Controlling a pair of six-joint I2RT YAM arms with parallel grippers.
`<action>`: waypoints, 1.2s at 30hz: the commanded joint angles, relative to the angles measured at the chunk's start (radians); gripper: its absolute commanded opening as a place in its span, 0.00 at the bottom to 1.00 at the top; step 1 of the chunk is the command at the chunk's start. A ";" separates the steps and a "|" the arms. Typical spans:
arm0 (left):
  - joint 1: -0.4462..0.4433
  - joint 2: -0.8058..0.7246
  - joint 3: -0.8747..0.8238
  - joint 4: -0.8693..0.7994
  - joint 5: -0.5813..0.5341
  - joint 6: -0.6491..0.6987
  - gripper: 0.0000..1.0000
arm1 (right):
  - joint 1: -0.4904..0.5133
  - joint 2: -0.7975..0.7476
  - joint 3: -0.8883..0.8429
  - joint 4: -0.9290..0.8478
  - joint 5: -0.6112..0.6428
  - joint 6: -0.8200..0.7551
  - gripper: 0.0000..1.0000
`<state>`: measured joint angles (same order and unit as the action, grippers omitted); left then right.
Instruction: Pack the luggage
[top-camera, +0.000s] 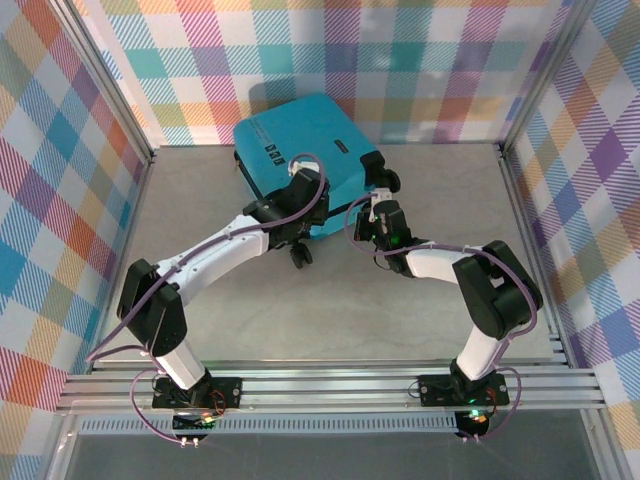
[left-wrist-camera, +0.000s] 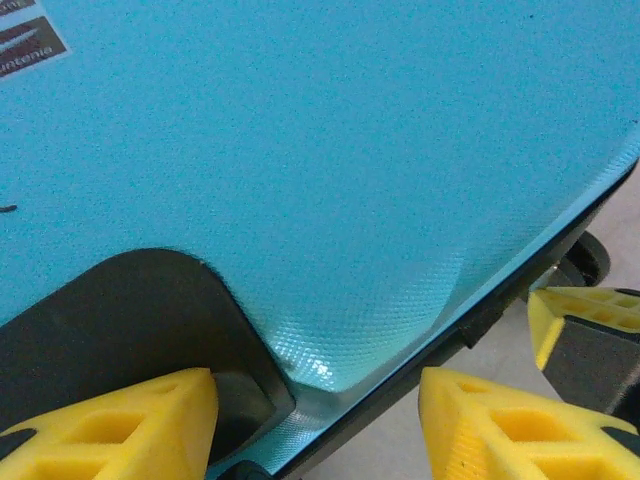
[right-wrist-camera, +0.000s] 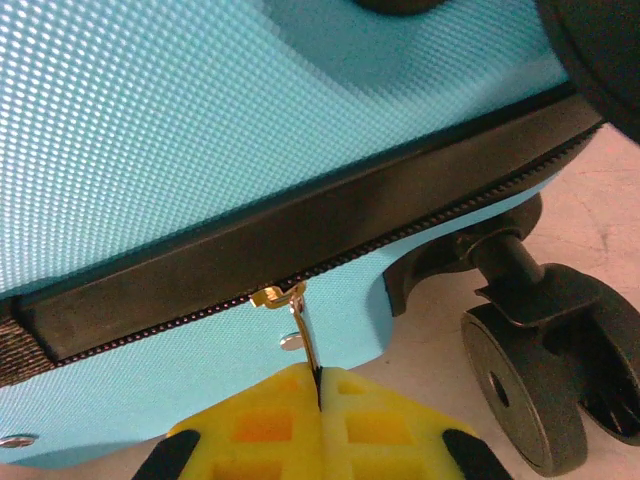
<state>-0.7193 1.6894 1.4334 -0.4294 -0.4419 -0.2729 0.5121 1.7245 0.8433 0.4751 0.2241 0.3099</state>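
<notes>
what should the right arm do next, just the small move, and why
Probably slide the zipper pull along the zipper track. The right tool is shut on the pull, and the left tool has closed on the luggage corner, where it may steady it. Which direction is unclear.

– What surrounds the workspace?
– Pastel plaid walls (top-camera: 400, 60) on three sides, framed by aluminium posts (top-camera: 120, 110).
– And underneath?
– A plain grey tabletop (top-camera: 330, 320), evenly lit. A slotted metal rail (top-camera: 320, 385) runs along the near edge, with possibly a perforated strip (top-camera: 330, 424) below it.
</notes>
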 joint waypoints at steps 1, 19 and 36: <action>0.020 0.126 -0.087 -0.208 0.008 -0.054 0.56 | -0.045 -0.005 0.008 -0.144 0.164 0.018 0.00; 0.110 0.028 -0.203 -0.189 -0.013 -0.042 0.56 | -0.229 -0.036 0.085 -0.311 0.140 0.021 0.00; 0.129 0.020 -0.226 -0.183 -0.012 -0.023 0.55 | -0.345 0.099 0.247 -0.353 -0.070 0.044 0.00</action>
<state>-0.6640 1.6081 1.3056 -0.3157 -0.4267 -0.2676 0.1673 1.8145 1.0706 0.1497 0.1593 0.3275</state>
